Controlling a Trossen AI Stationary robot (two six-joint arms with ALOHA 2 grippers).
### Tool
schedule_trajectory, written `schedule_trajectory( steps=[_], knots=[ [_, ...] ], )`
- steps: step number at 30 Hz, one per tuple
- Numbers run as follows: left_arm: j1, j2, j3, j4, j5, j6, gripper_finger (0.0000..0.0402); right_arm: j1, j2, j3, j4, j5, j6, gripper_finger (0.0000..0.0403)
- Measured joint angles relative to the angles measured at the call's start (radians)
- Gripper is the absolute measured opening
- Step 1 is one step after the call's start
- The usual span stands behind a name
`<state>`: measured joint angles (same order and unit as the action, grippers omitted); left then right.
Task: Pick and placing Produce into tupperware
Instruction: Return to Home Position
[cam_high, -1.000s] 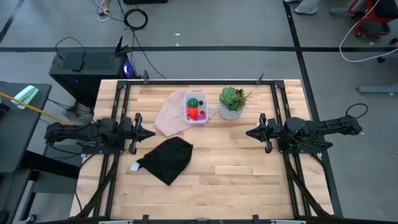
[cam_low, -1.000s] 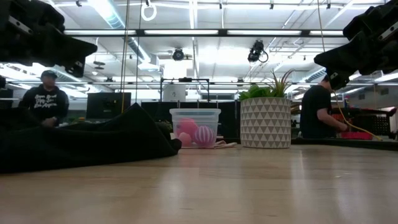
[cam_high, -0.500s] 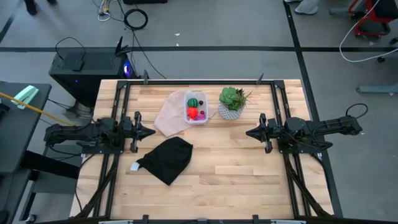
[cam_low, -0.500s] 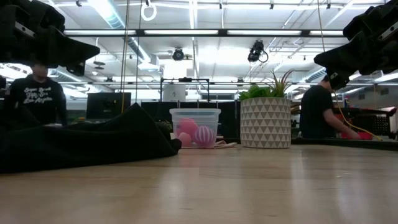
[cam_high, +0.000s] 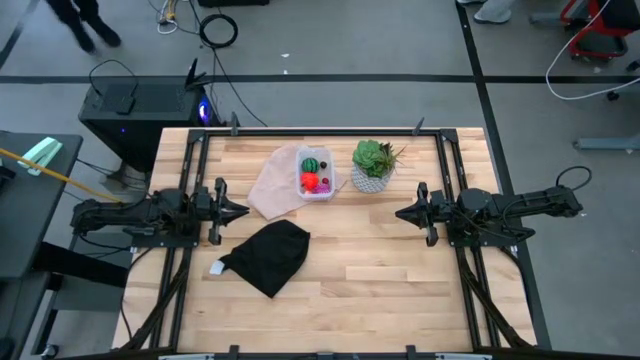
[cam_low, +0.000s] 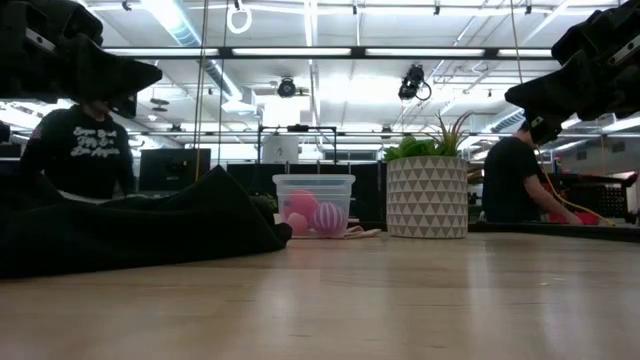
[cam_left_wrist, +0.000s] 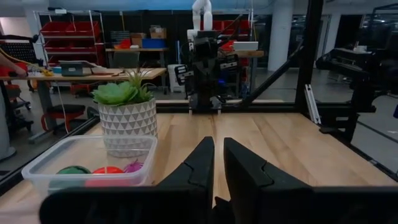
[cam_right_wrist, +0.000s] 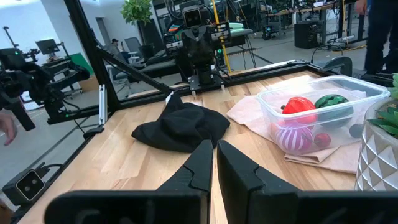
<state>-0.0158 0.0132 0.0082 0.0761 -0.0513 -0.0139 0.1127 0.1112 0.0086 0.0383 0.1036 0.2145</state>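
The tupperware (cam_high: 315, 175), a clear tub, stands by its base on a pale pinkish sheet (cam_high: 270, 185) near the table's far edge. The produce lies inside it: a green striped ball (cam_high: 312, 164), a red-orange piece (cam_high: 309, 181) and a magenta piece (cam_high: 323, 184). The right wrist view shows the tub (cam_right_wrist: 323, 115) with a purple striped ball (cam_right_wrist: 292, 137) in it. My left gripper (cam_high: 240, 212) hovers slightly open near the table's left side, pointing right. My right gripper (cam_high: 398, 213) hovers shut on the right side, pointing left. Both are well away from the tub.
A green succulent in a white patterned pot (cam_high: 372, 167) stands just right of the tub. A crumpled black cloth (cam_high: 270, 255) lies nearer, left of centre, with a small white scrap (cam_high: 216, 267) beside it. Bare wood fills the table's near and right parts. People show in the room behind.
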Motion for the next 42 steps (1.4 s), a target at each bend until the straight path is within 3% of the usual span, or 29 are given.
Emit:
schedule_trajectory(
  steps=[8,14,28,42],
  knots=[
    [0.000,0.000,0.000,0.005,0.003,0.000,0.0036,0.000,0.000,0.000,0.000,0.000,-0.009,0.0030],
    [0.000,0.000,0.000,0.007,0.003,0.000,0.0043,0.000,0.000,0.000,0.000,0.000,-0.217,0.0030],
    [0.000,0.000,0.000,0.008,0.003,-0.001,0.0028,0.000,0.000,0.000,0.000,0.000,-0.215,0.0030],
    [0.000,0.000,0.000,0.009,0.004,-0.001,0.0039,0.000,0.000,0.000,0.000,0.000,-0.214,0.0030]
  ],
)
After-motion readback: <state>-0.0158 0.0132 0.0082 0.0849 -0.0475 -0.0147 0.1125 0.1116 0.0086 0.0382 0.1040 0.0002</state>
